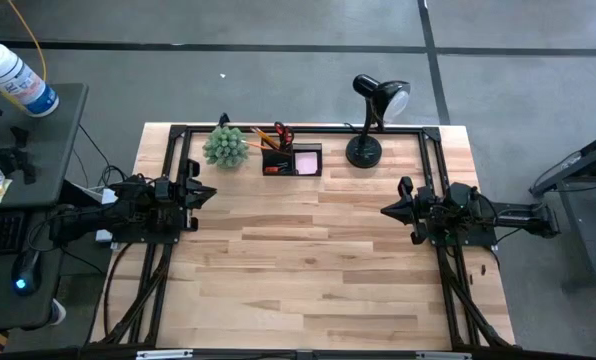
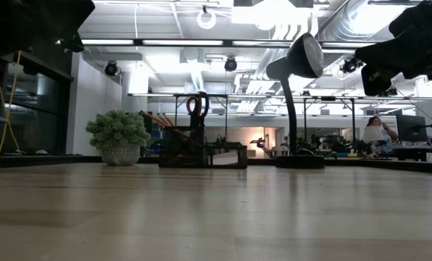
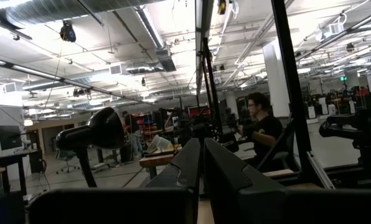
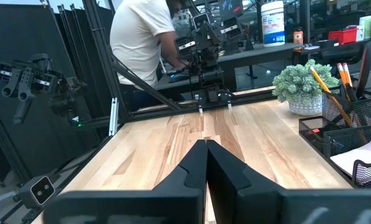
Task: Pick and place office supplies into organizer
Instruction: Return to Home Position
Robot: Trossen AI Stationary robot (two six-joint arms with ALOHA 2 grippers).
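- The left hand (image 1: 210, 192) hangs above the left edge of the table (image 1: 318, 280), about midway along it, pointing inward. Its wrist view shows the two dark fingers (image 3: 184, 171) clenched, with only a thin slit between them and nothing held.
- The right hand (image 1: 386, 210) hangs above the right edge, pointing back at the left one. Its fingers (image 4: 195, 171) meet at the tips, clenched on nothing.
- The black organizer (image 1: 291, 162) stands at the far edge of the table, between the green spiky plant (image 1: 225, 146) and the round base of the black desk lamp (image 1: 365, 150). It is well apart from both hands.
- The red-handled scissors (image 1: 281, 131) stand handles-up in the taller compartment, on the plant's side. The pencils (image 1: 263, 135) lean beside them towards the plant.
- The pink sticky-note pad (image 1: 307, 160) lies in the lower compartment, on the lamp's side.
- A white bottle (image 1: 13, 78) with a blue label stands on a side desk to the left of the table. Its lettering is too small to read in any view.
- A person in a white shirt (image 4: 142, 37) stands behind the left arm, beyond the table.
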